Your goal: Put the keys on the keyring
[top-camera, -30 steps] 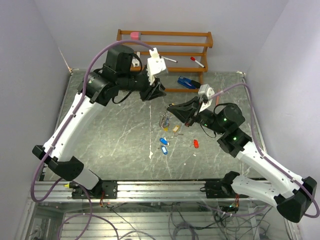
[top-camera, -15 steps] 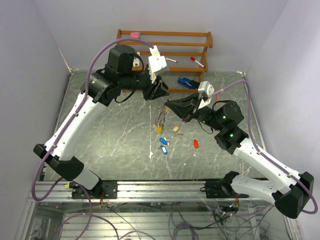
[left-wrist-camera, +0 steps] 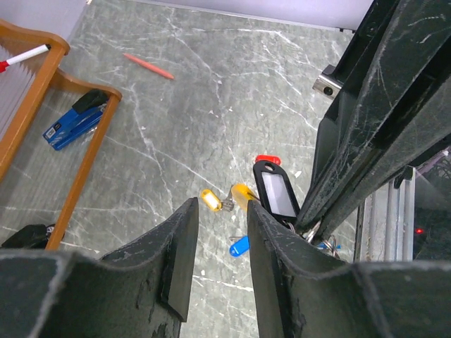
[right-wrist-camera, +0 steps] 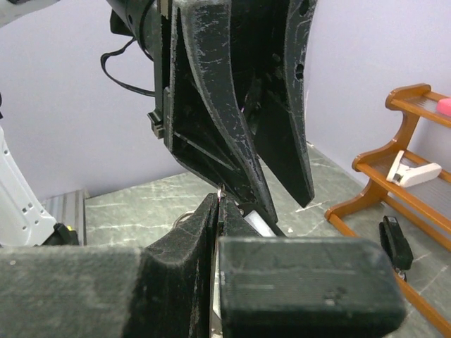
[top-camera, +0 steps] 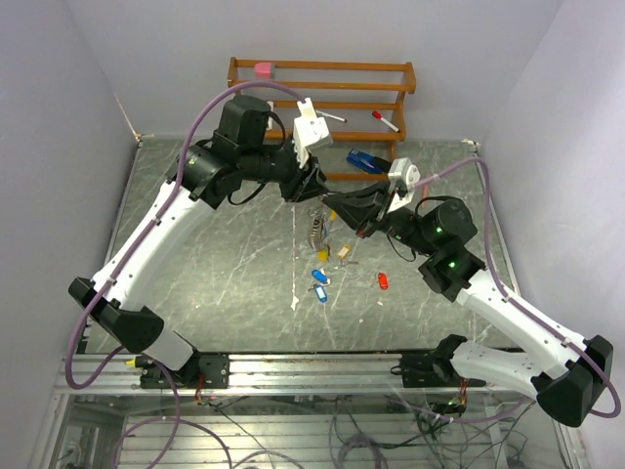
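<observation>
My right gripper [top-camera: 333,207] [right-wrist-camera: 218,202] is shut on the thin wire of the keyring [right-wrist-camera: 220,191]. A bunch of keys [top-camera: 314,231] hangs below it above the table, among them a black-tagged key [left-wrist-camera: 276,194]. My left gripper [top-camera: 311,188] [left-wrist-camera: 220,209] is open and empty, right next to the right gripper's tips; its fingers [right-wrist-camera: 232,105] fill the right wrist view. Loose keys lie on the table: tan [top-camera: 344,251], two blue [top-camera: 318,277] [top-camera: 321,292] and red [top-camera: 383,281] [left-wrist-camera: 268,160].
A wooden rack [top-camera: 322,103] stands at the back with a pink block [top-camera: 263,69], a white clip and markers [top-camera: 385,120] on it. A blue stapler-like object [top-camera: 366,160] [left-wrist-camera: 73,127] lies by its foot. A red pen [left-wrist-camera: 148,65] lies on the grey marble table [top-camera: 225,264].
My left gripper has moved a little right and down, closer to the right gripper. My right gripper has shifted slightly up and left with the keyring, and the hanging keys moved with it.
</observation>
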`<state>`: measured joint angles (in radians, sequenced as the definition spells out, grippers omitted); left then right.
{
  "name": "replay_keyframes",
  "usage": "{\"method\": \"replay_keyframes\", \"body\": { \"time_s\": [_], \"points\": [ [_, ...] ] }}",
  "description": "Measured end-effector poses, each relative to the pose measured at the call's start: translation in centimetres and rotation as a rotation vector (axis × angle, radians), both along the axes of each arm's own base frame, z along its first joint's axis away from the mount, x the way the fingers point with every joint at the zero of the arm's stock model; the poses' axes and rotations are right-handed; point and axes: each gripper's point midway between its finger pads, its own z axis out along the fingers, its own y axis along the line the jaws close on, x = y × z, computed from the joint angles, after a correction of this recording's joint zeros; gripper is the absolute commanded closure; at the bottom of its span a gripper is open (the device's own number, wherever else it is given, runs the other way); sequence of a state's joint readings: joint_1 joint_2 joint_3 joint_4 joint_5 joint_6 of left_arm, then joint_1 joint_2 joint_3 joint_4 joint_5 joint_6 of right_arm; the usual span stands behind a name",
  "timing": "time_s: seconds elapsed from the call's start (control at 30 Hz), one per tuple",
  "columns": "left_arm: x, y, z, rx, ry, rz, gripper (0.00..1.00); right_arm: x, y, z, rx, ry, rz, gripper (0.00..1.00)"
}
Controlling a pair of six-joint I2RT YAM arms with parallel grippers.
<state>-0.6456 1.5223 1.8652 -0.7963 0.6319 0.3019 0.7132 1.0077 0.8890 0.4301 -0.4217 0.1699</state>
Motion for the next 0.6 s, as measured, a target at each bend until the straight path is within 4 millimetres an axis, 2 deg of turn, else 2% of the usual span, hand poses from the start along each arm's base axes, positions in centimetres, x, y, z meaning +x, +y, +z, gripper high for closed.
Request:
{"method": "replay_keyframes", "body": {
  "time_s": [0.2,0.4,0.6],
  "points": [
    [0.1,0.4,0.7,-0.017,-0.005,0.016,0.55,0.5,-0.4,0.5,0.02,-0.006,-0.039,1.0],
    [0.1,0.7,2.7,-0.061,-0.023,0.03,0.55,0.8,-1.1,1.8,0.067,-0.025,-0.079,1.0],
    [-0.3,0.8,4.0,-0.099,-0.033,0.022,0.54,1.4,-1.3,2.3,0.095,-0.016,-0.106,1.0]
  ]
}}
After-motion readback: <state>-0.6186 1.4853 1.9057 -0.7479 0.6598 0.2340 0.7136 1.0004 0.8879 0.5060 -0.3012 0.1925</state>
